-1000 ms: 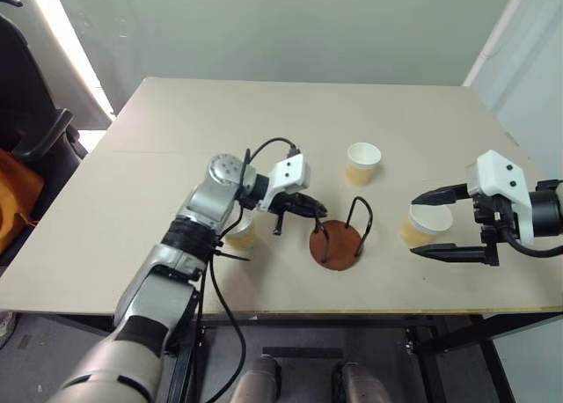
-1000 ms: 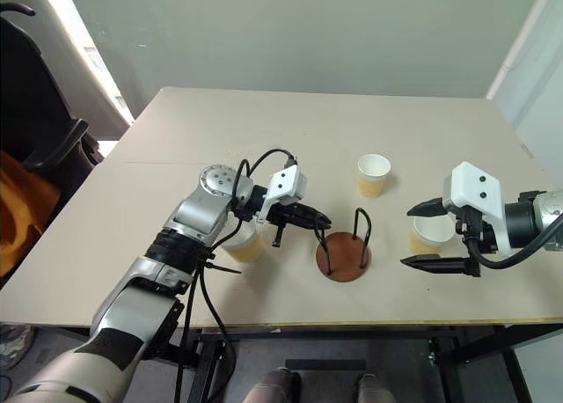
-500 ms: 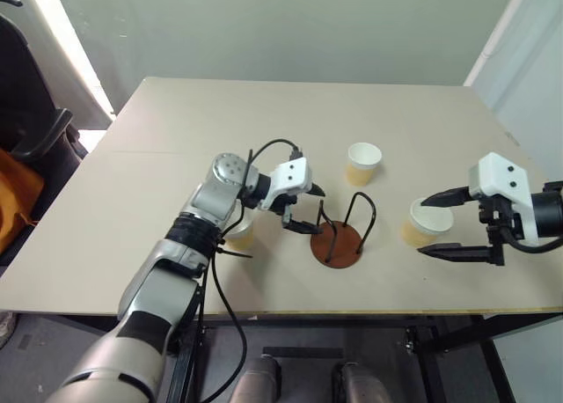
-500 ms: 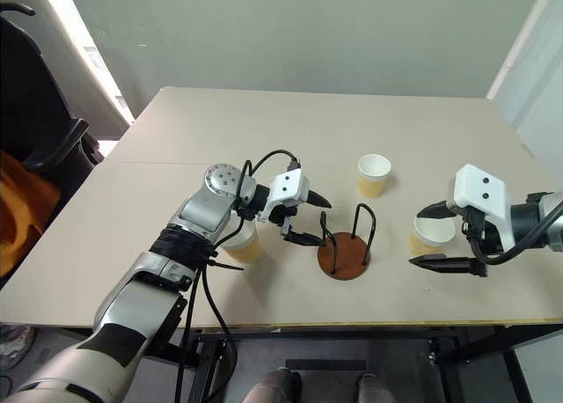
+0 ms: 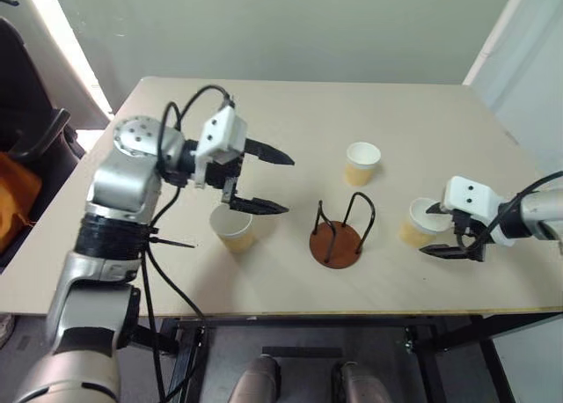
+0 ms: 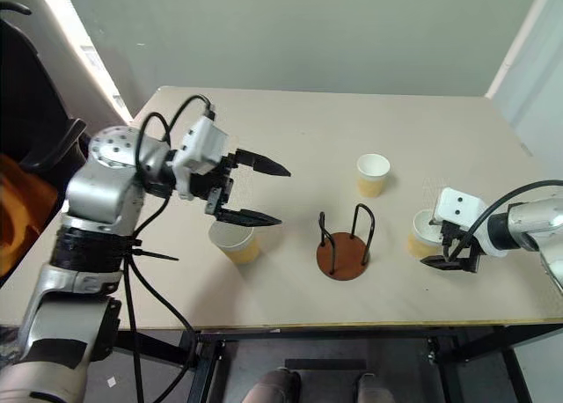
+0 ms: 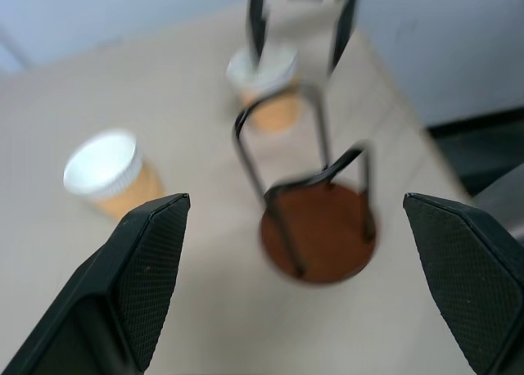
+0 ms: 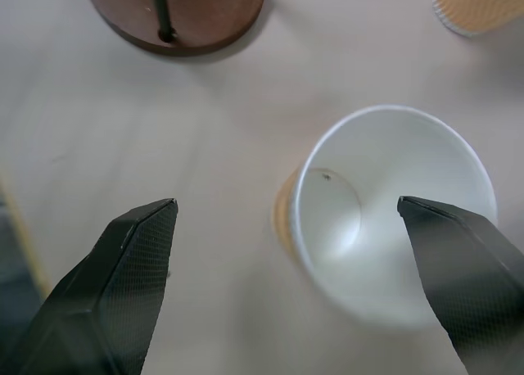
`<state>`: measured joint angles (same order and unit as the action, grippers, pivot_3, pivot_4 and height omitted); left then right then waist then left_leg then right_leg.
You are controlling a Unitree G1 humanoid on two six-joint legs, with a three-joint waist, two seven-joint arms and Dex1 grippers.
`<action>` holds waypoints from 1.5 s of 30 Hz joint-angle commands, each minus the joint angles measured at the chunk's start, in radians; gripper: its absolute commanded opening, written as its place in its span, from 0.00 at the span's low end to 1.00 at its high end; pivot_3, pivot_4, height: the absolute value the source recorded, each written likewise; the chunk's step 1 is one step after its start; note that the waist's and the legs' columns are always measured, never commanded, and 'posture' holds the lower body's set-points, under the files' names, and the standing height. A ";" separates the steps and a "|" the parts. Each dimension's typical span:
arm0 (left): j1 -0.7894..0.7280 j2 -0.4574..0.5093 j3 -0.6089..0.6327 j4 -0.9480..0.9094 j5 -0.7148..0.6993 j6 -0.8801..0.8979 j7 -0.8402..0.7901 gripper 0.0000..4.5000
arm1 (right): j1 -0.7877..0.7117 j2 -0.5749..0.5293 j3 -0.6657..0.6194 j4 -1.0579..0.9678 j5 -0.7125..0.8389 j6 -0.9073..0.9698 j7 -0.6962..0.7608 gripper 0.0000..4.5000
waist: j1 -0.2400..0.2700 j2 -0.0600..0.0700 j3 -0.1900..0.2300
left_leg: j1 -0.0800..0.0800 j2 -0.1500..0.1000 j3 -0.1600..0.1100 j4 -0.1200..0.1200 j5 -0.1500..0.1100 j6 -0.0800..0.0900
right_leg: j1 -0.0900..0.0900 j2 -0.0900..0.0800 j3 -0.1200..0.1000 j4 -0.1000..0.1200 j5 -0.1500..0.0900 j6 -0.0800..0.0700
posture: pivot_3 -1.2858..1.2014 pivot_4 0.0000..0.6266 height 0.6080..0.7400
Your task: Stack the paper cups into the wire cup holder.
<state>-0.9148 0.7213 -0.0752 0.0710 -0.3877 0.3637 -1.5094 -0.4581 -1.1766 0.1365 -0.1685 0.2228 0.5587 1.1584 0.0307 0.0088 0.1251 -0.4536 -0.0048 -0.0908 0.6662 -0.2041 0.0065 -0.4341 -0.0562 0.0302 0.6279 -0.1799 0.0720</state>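
With the empty wire cup holder [image 5: 341, 234] as landmark, the right end effector [image 5: 447, 230], spread wide over the near rim of the paper cup [image 5: 420, 222] just right of it, should lower squarely before closing, while the left end effector [image 5: 268, 182] hangs wide, empty, above-left.

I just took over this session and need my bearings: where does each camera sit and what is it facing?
Left and right eye views: on the head, looking forward and down at the table with three paper cups, the wire cup holder, both arms.
Left wrist view: along the open left gripper, facing the holder and two cups beyond it.
Right wrist view: along the open right gripper, looking down into the right cup.
Shared: holder and right cup appear in all views.
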 commanded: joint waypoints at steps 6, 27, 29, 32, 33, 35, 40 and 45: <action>0.056 0.082 0.060 -0.174 -0.069 0.123 0.081 1.00 | -0.043 0.045 0.026 0.039 -0.068 -0.045 0.022 0.71 | -0.002 0.000 0.000 | 0.002 0.001 0.000 -0.001 0.000 0.000 | 0.001 0.000 -0.001 0.001 -0.001 -0.006 | 0.52 0.24 1.00; 0.112 0.174 0.104 -0.174 -0.073 0.095 0.128 1.00 | -0.587 0.127 0.010 0.068 0.064 -0.138 0.330 0.00 | -0.020 0.001 0.001 | 0.002 0.002 -0.001 -0.006 0.000 -0.004 | -0.004 0.002 -0.002 0.001 -0.004 -0.019 | 0.52 0.24 1.00; 0.114 0.177 0.101 -0.173 -0.070 0.092 0.132 1.00 | -0.605 0.154 0.036 0.055 0.062 -0.155 0.361 0.00 | -0.019 0.002 0.001 | 0.002 0.002 -0.002 -0.006 0.000 -0.004 | -0.004 0.002 -0.003 0.001 -0.005 -0.020 | 0.52 0.24 1.00; 0.125 0.180 0.101 -0.181 -0.073 0.092 0.137 1.00 | -0.596 0.195 0.093 0.020 0.050 -0.190 0.408 0.00 | -0.018 0.002 0.001 | 0.001 0.002 -0.002 -0.005 0.000 -0.004 | -0.005 0.002 -0.003 0.001 -0.005 -0.020 | 0.52 0.24 1.00; 0.129 0.181 0.102 -0.185 -0.075 0.093 0.139 1.00 | -0.591 0.205 0.102 0.012 0.052 -0.192 0.417 0.00 | -0.018 0.002 0.001 | 0.001 0.002 -0.002 -0.005 0.000 -0.004 | -0.005 0.001 -0.003 0.001 -0.005 -0.020 | 0.52 0.24 1.00; 0.137 0.183 0.103 -0.190 -0.076 0.095 0.144 1.00 | -0.585 0.216 0.110 0.003 0.054 -0.189 0.426 0.00 | -0.018 0.002 0.001 | 0.000 0.002 -0.002 -0.005 0.000 -0.004 | -0.005 0.001 -0.003 0.002 -0.005 -0.021 | 0.52 0.24 1.00; 0.168 0.195 0.099 -0.221 -0.075 0.103 0.161 1.00 | -0.569 0.247 0.133 -0.023 0.051 -0.182 0.435 0.00 | -0.020 0.002 0.001 | 0.000 0.002 -0.002 -0.005 0.000 -0.005 | -0.005 0.001 -0.003 0.001 -0.005 -0.022 | 0.52 0.24 1.00; 0.178 0.203 0.105 -0.235 -0.085 0.111 0.170 1.00 | -0.575 0.276 0.179 0.020 -0.024 -0.225 0.422 0.00 | -0.020 0.002 0.001 | 0.001 0.002 -0.003 -0.005 0.000 -0.006 | -0.006 0.002 -0.003 0.004 -0.005 -0.024 | 0.52 0.24 1.00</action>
<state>-0.7343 0.9079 -0.0069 -0.1312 -0.4532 0.4747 -1.3457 -1.0187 -0.9018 0.3205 -0.1554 0.2264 0.3544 1.5884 0.0110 0.0108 0.1261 -0.4521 -0.0025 -0.0934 0.6610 -0.2037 0.0005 -0.4397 -0.0546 0.0275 0.6324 -0.1853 0.0476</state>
